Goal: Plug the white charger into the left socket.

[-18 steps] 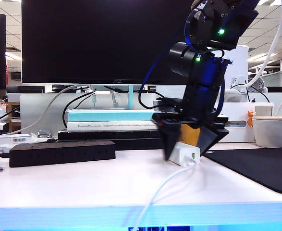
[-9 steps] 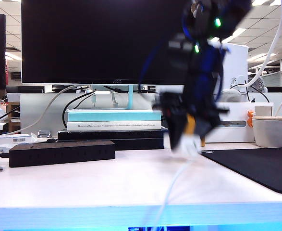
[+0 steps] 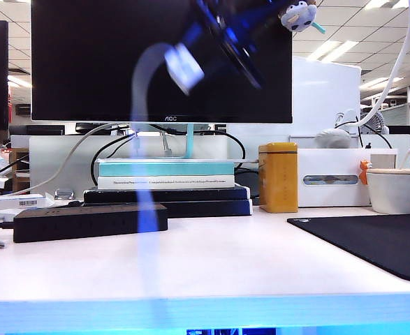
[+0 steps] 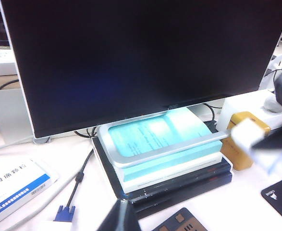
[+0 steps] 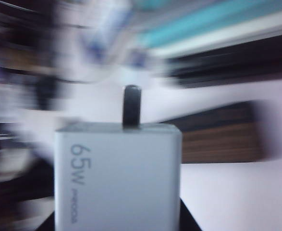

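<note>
- Fingers of right gripper (image 3: 222, 42) clamping white charger (image 5: 117, 178), airborne at twelve o'clock above black power strip (image 3: 89, 221).
- Seeming light, rigid, slick; gripping flat sides, prongs (image 5: 131, 106) clear.
- Left gripper (image 4: 119, 219) sitting clenched, empty.

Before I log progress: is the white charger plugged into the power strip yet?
No. The white charger is in the air, held by the right gripper, prongs bare; the power strip lies below.

Stacked books (image 4: 169, 159) beneath dark monitor (image 4: 141, 57)
</note>
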`<control>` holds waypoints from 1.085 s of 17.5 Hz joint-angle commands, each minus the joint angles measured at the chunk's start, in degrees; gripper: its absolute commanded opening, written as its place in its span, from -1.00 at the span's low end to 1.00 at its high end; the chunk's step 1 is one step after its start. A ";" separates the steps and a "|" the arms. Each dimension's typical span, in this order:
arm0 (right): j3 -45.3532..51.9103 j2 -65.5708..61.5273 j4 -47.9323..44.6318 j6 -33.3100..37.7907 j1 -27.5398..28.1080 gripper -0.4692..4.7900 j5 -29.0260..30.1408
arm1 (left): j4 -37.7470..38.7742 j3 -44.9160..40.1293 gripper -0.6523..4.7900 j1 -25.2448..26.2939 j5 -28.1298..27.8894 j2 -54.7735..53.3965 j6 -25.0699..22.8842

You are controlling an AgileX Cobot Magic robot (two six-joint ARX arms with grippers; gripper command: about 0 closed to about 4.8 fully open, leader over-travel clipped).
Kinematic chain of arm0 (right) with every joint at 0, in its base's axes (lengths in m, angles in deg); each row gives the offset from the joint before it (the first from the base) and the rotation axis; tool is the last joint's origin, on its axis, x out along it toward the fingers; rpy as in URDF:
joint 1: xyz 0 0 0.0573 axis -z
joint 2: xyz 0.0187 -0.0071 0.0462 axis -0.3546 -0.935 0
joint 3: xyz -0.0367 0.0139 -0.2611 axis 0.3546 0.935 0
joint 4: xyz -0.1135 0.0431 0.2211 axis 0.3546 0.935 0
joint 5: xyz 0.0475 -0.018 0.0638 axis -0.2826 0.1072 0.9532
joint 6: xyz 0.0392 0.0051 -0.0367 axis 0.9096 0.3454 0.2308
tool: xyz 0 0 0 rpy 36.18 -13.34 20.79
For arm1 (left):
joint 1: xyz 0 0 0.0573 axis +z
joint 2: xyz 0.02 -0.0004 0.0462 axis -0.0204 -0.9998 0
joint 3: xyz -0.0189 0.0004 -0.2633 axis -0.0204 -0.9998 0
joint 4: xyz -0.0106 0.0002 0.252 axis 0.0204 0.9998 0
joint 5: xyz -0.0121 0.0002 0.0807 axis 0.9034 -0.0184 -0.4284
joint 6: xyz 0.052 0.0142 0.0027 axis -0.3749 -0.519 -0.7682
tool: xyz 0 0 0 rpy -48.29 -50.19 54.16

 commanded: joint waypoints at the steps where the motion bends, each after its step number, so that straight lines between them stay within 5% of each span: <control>1: -0.48 0.26 -9.81 25.27 -0.09 -0.16 13.22 | -0.90 0.24 -0.78 -0.02 0.31 0.13 -0.46; 6: -0.46 -0.15 -11.47 50.10 -0.11 -0.16 27.67 | -0.68 0.24 -0.78 -0.02 0.33 0.13 -3.06; 9: -0.46 -0.15 -11.47 50.90 -0.24 -0.16 29.94 | -0.74 0.24 -0.78 -0.02 1.36 0.13 -6.10; 12: -0.46 -0.15 -11.45 54.40 -0.24 -0.16 34.75 | -1.09 0.24 -0.78 -1.22 10.23 0.02 -21.53; 14: -0.48 -0.13 -13.00 52.17 -0.24 -0.16 34.38 | -3.19 0.24 -0.76 -2.51 10.25 0.02 -22.53; 16: -0.50 -0.02 -15.65 51.10 -0.24 -0.16 34.62 | -7.06 0.24 -0.32 -4.11 10.69 0.02 -22.64; 19: -0.50 0.24 -17.44 55.41 -0.24 -0.16 33.75 | -7.58 0.24 -0.19 -6.43 10.45 -0.07 -25.57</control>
